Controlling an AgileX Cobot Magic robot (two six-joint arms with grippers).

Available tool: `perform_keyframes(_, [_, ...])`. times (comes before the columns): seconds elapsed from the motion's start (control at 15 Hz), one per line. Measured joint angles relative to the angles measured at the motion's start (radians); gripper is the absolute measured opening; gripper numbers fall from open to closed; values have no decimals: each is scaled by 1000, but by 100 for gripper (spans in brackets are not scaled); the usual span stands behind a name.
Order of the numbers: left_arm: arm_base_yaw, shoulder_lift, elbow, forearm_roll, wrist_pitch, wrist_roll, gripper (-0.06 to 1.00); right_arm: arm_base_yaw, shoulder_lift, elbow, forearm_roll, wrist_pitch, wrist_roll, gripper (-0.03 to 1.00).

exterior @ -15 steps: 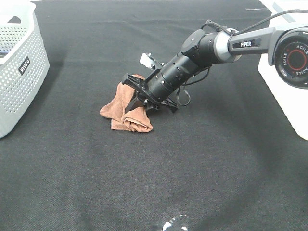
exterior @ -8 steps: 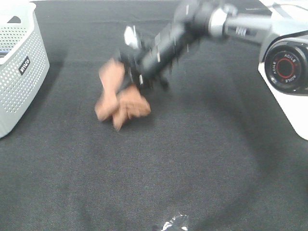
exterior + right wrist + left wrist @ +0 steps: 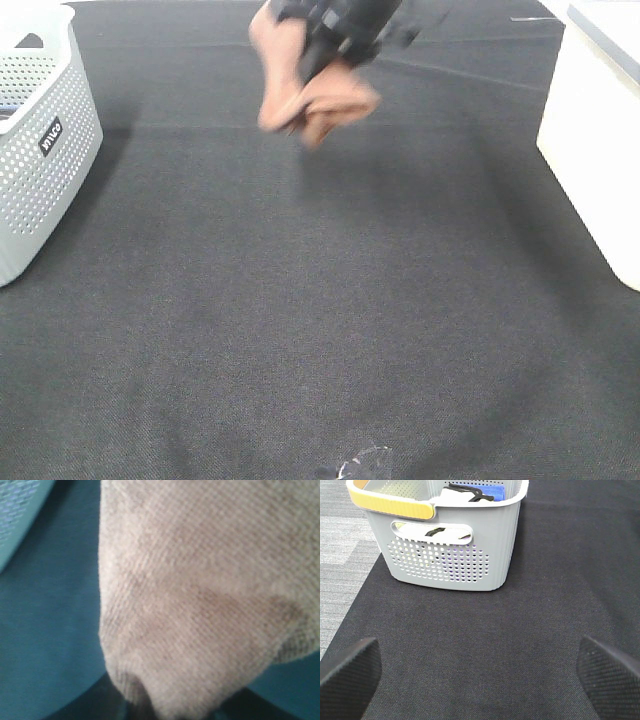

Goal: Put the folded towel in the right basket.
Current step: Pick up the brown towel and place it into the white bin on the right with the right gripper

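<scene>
The folded brown towel (image 3: 305, 85) hangs in the air near the top middle of the exterior high view, blurred. My right gripper (image 3: 330, 35) is shut on its upper part, and most of the arm is out of frame. The towel (image 3: 200, 590) covers most of the right wrist view and partly hides the fingers. The right basket (image 3: 600, 150) is a white box at the right edge, apart from the towel. My left gripper (image 3: 480, 672) is open, with its two dark fingertips (image 3: 347, 672) at the lower corners of the left wrist view, above the black mat and empty.
A grey perforated basket (image 3: 40, 140) stands at the left edge and shows in the left wrist view (image 3: 445, 540) with a yellow handle and items inside. A black mat (image 3: 320, 330) covers the table. A small shiny scrap (image 3: 355, 465) lies at the front edge.
My right gripper has lifted the towel off the mat and carried it up and toward the far side. The arm has mostly left the frame.
</scene>
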Motion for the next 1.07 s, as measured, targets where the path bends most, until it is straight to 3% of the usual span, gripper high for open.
perform_keyframes(0.07, [0,0,0,0,0,0,99,-5,-76,37,-87,2,10,27])
perform_keyframes(0.2, [0,0,0,0,0,0,99,-58,-181,64,-118,11,20,27])
perform_keyframes(0.4, [0,0,0,1,0,0,99,-221,-309,67,-140,12,48,27])
perform_keyframes(0.53, [0,0,0,1,0,0,99,-389,-378,87,-160,12,57,27])
perform_keyframes(0.73, [0,0,0,1,0,0,99,-565,-418,221,-201,11,60,27])
perform_keyframes(0.93, [0,0,0,1,0,0,99,-683,-410,379,-249,14,53,27])
perform_keyframes(1.07, [0,0,0,1,0,0,99,-712,-410,411,-250,15,48,27])
